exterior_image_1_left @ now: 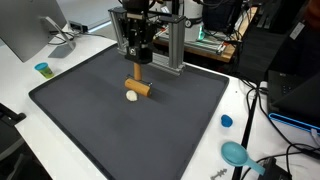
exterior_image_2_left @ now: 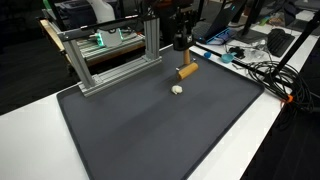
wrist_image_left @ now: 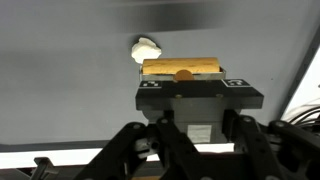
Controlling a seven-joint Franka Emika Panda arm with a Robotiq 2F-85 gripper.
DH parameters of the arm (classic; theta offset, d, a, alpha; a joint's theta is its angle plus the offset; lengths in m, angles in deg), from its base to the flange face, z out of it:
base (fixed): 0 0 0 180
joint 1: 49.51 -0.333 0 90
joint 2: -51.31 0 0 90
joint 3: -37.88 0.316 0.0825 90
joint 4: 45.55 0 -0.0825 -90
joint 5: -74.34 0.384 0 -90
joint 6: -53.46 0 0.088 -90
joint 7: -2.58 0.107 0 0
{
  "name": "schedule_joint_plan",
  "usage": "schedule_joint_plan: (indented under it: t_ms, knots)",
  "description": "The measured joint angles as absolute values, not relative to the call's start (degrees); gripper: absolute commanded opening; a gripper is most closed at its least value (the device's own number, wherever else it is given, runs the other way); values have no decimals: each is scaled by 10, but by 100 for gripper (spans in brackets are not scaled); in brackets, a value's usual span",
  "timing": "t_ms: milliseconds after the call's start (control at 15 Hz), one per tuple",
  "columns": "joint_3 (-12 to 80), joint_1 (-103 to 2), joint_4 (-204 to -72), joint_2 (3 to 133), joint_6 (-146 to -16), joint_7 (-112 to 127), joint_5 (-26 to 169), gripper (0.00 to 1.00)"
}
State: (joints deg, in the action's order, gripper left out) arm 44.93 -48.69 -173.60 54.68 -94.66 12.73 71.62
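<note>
A: Where is the end effector, and how wide is it?

B: It hangs above the dark mat, over a small wooden cylinder. In both exterior views the fingers are dark against a dark body, so I cannot tell how far apart they stand. It holds the cylinder by a wooden handle that shows between them.

A: Does the wrist view help?

B: Little. The end effector fills the lower half with its black housing and linkages, and the fingertips are hidden behind that housing. The wooden cylinder is held on its side just past it, tan, smooth, with a round knot or peg at its near edge.

A: Anything beside it?

B: A small white lump, rounded and irregular, just beside one end of the cylinder; whether they touch is hard to say. In an exterior view the white lump sits near the cylinder.

A: And the surroundings?

B: The mat is matte grey-black with rounded corners, on a white surface. An aluminium frame of extruded bars stands at the mat's edge. A blue cap and a teal scoop lie off the mat.
</note>
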Motion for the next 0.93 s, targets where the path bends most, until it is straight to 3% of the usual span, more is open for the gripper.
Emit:
schedule_joint_plan:
  t_ms: [733, 800, 933]
  knots:
    - [394, -487, -1744, 573, -923, 134, 735, 22]
    - [393, -487, -1744, 572, -927, 134, 748, 47]
    - [390, -487, -1744, 567, -937, 134, 758, 47]
